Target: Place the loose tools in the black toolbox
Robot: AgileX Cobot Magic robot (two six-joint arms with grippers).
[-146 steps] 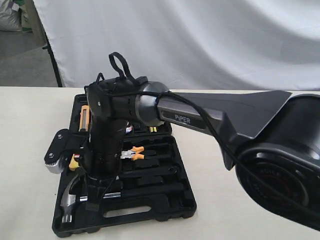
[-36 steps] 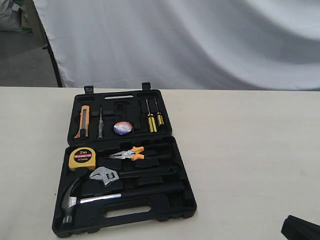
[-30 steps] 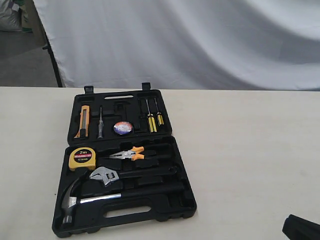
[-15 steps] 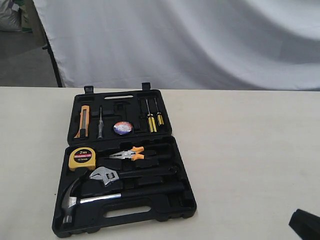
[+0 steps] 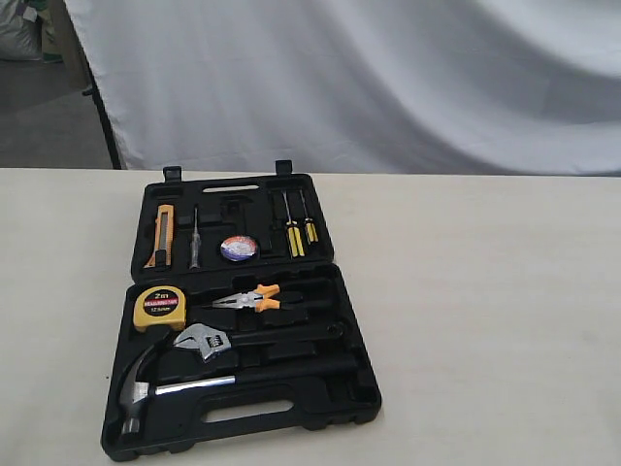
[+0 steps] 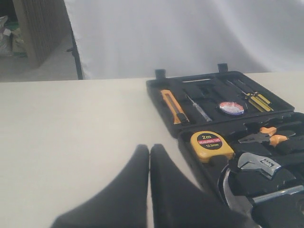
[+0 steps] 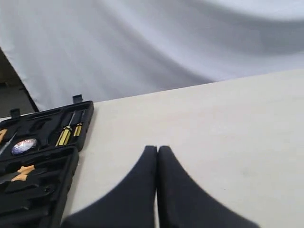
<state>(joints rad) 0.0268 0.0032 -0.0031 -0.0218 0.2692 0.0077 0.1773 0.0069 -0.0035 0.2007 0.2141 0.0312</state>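
Hammer [image 5: 194, 384] lies in toolbox [image 5: 330, 408], head left, handle running right; left fingers [image 6: 126, 190] and right fingers [image 7: 135, 190] pressed together, empty, above counter [image 5: 485, 291]

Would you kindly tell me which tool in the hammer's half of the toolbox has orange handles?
The pliers, beside the yellow tape measure; the wrench and hammer have black handles.

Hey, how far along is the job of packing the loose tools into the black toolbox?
Looks done: the hammer, adjustable wrench and tape roll all sit in recesses of the open black toolbox. In hand: nothing; the left gripper and right gripper are both shut and empty, above the table. Left: no loose tool shows in any view, so probably nothing.
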